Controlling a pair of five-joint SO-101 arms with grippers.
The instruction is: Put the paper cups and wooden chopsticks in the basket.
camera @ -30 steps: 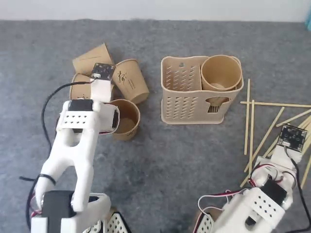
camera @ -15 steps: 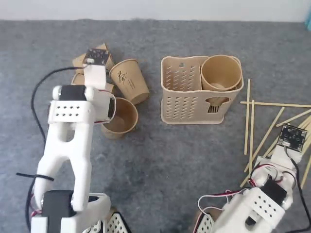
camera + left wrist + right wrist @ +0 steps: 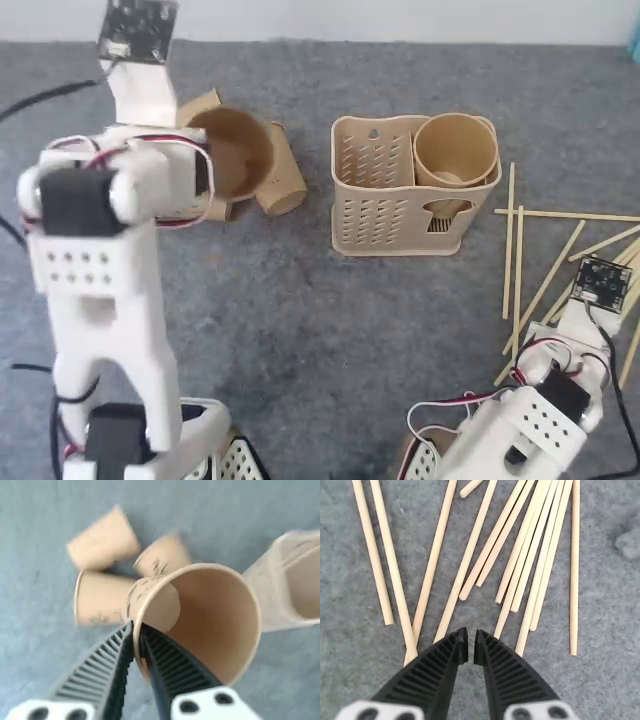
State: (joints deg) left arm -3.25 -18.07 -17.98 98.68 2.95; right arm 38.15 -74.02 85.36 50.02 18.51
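Now | grey carpet (image 3: 300, 330) | pale wall (image 3: 400, 18) | left claw (image 3: 136, 629) pinching cup (image 3: 215, 615) | right claw (image 3: 470, 646) closed

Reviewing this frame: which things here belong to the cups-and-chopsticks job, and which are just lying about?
Job:
- held paper cup, rim pinched in the left gripper
- three loose cups lying on their sides
- basket with one stowed cup
- wooden chopsticks

Lying about:
- grey carpet
- black arm cable

Left tool (image 3: 136, 632) clamped, right tool (image 3: 470, 642) closed
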